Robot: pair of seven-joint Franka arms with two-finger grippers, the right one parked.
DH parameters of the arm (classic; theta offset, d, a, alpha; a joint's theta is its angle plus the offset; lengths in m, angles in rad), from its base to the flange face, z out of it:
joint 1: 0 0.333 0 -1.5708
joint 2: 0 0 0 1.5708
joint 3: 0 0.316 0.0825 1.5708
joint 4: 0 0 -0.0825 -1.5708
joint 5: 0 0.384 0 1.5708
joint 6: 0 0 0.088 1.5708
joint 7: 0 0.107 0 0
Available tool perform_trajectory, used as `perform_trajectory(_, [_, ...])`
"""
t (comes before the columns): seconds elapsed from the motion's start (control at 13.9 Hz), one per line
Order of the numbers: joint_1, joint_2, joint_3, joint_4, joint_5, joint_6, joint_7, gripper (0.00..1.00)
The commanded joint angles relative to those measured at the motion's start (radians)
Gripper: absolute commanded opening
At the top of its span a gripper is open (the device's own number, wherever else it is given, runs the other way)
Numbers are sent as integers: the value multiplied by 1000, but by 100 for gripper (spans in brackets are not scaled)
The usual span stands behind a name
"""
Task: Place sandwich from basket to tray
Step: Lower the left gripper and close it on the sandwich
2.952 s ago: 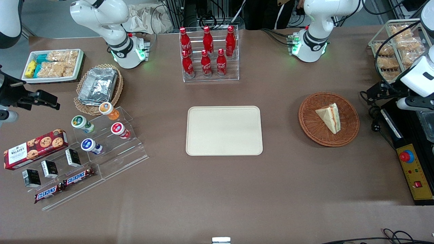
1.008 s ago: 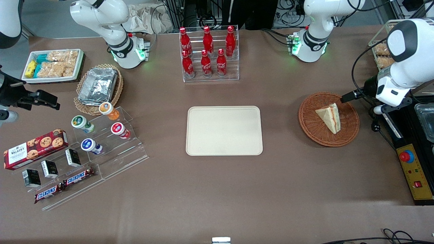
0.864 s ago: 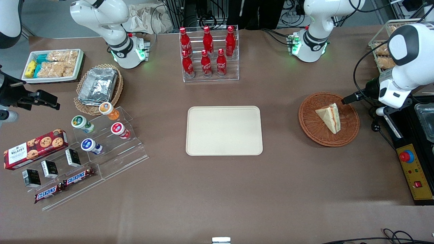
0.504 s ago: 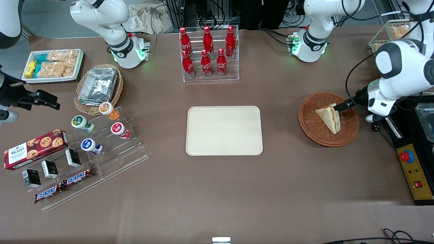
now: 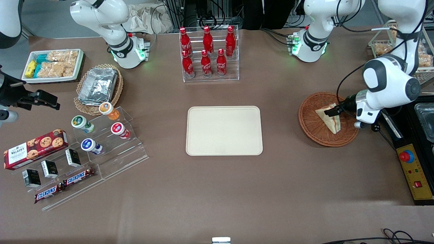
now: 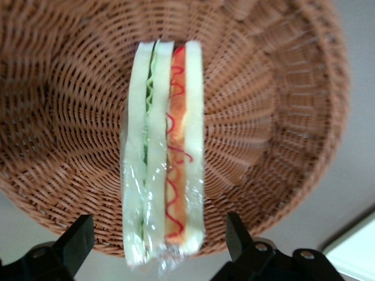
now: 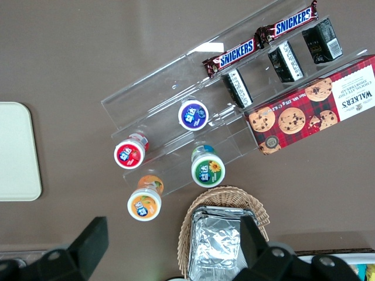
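Note:
The sandwich (image 5: pixel 328 119), a wrapped white wedge with red and green filling, lies in the reddish-brown wicker basket (image 5: pixel 312 134) toward the working arm's end of the table. My left gripper (image 5: pixel 334 111) hovers over the basket just above the sandwich's wide end. In the left wrist view the gripper (image 6: pixel 158 246) is open: its black fingers (image 6: pixel 75 244) stand wide apart on either side of the sandwich (image 6: pixel 164 152), clear of it, with the basket (image 6: pixel 263 117) underneath. The cream tray (image 5: pixel 223 130) lies bare at the table's middle, well apart from the basket.
A clear rack of red bottles (image 5: pixel 207 54) stands farther from the camera than the tray. A yellow control box (image 5: pixel 415 173) and a wire rack of snack bags (image 5: pixel 383 47) sit at the working arm's end. Cups, chocolate bars and a foil-filled basket (image 5: pixel 98 86) crowd the parked arm's end.
The left arm has swung in from the table's end toward the tray. Its gripper went from outside the basket rim to over the sandwich. The sandwich has not moved.

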Motion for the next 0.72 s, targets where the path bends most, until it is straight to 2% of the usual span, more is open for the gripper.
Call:
perform_trajectory(0.0, [-1, 66, -2, 9, -13, 49, -21, 100])
perform_trajectory(0.29, [-3, 94, -4, 16, -11, 66, -21, 98])
perform_trajectory(0.43, [-3, 93, -4, 18, -13, 66, -29, 78])
perform_trajectory(0.5, [-3, 90, -5, 18, -11, 66, -55, 62])
perform_trajectory(0.58, [-6, 87, -5, 19, -8, 66, -75, 43])
perform_trajectory(0.65, [-9, 79, -5, 19, -5, 62, -80, 38])
